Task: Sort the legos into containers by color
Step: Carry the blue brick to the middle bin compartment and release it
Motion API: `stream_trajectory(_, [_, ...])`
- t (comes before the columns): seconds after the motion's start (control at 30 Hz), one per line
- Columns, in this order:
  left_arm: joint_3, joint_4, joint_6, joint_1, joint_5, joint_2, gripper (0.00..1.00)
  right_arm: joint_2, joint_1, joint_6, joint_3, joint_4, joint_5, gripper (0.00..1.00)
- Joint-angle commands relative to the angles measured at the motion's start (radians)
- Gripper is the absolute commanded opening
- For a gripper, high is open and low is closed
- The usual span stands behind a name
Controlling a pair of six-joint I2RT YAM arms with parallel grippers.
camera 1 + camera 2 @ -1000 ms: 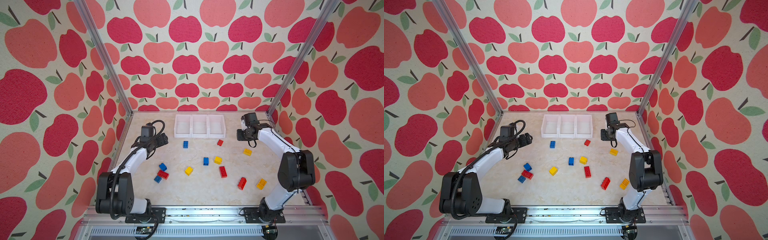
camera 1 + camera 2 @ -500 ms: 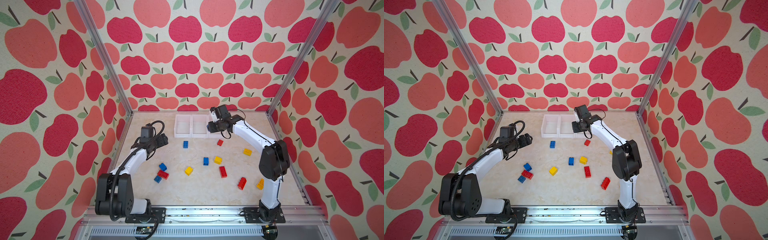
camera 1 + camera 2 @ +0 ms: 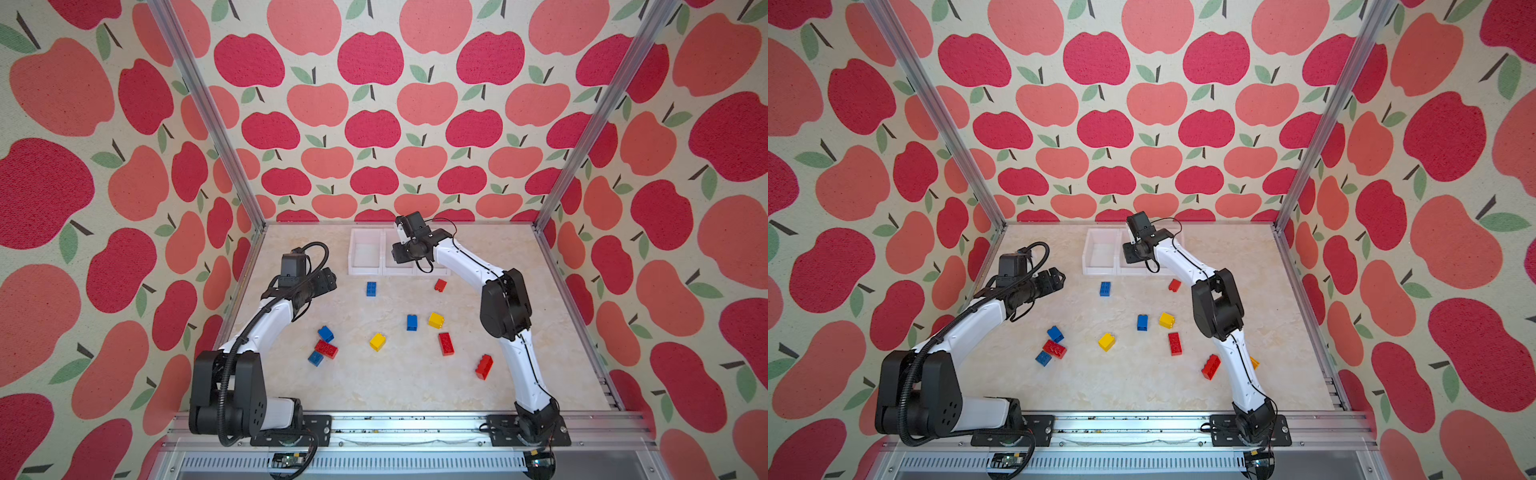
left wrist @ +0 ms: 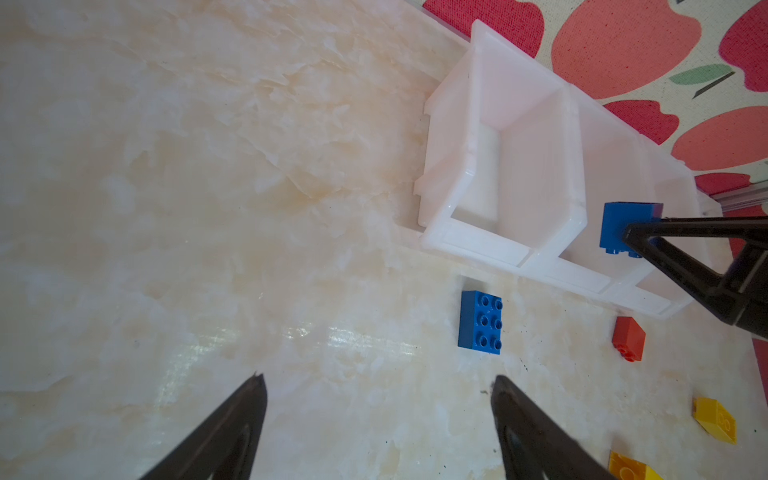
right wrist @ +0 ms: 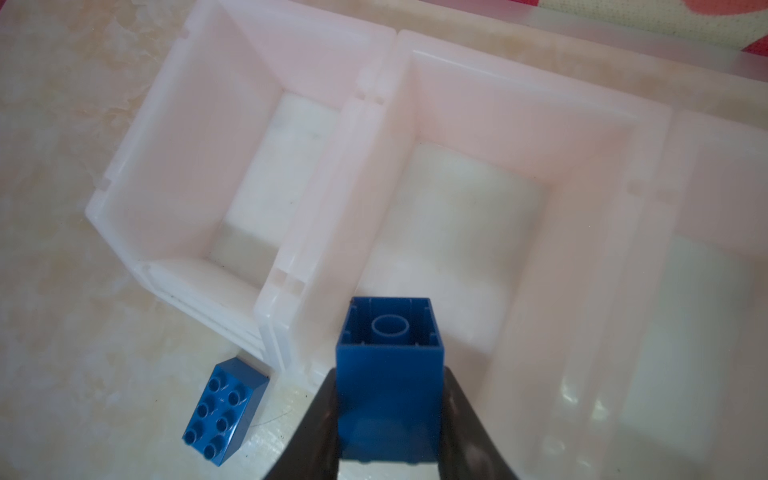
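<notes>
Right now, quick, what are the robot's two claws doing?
Left gripper: open, holding nothing.
Right gripper: shut on a blue square lego, over the containers.

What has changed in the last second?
The right gripper, shut on a blue brick, swung left from the right end of the bins to above the middle bin. The left gripper stayed open and still; the loose bricks did not move.

Left claw spread wide, blue six-stud lego just beside the containers.
</notes>
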Motion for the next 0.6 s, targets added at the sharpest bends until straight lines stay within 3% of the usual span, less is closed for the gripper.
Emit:
stream_trajectory(0.0, [-0.010,-0.003,-0.004,0.000,0.012,-0.023,0.87,0.038,-0.006,0.014,0.073,-0.045,0.013,0.22])
stream_trajectory(0.2, [-0.013,-0.002,-0.007,-0.003,0.009,-0.024,0.87,0.049,-0.004,0.017,0.086,-0.056,0.012,0.48])
stream_trajectory(0.57, [-0.008,-0.006,-0.010,-0.010,0.005,-0.027,0.87,0.003,-0.004,0.011,0.060,-0.061,0.005,0.57])
